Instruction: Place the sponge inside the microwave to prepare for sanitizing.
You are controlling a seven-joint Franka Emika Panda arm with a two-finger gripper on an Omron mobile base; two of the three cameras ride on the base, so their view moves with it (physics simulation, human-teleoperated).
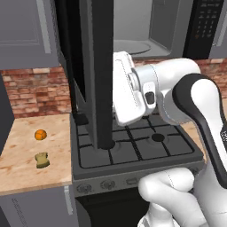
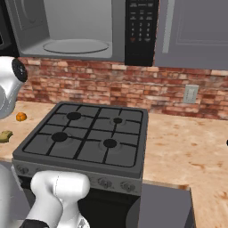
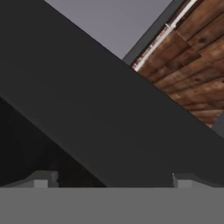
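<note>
One relation decides the later reach: the sponge [image 1: 41, 160] lies far to the left of the gripper [image 3: 111, 183] and lower, on the wooden table [image 1: 26, 146] left of the stove [image 1: 133, 146]. It sits near the table's front edge, its long axis running roughly front to back, with a small orange ball [image 1: 40, 134] just behind it and apart from it. The sponge also shows in the right base view at the left edge [image 2: 5, 136], beside the ball [image 2: 21, 116].

Moving right, the microwave's open door [image 1: 99, 71] hangs down over the left burners, and the gripper, fingers spread wide and holding nothing, sits close against that dark door panel. The robot's hand [image 1: 128, 88] is just to the right of the door.

Further right and up, the microwave [image 2: 80, 26] stands open, its round plate [image 2: 75, 46] bare. The arm likely has to keep pushing the door further open to the left before going to the sponge; the table around it offers open room.
</note>
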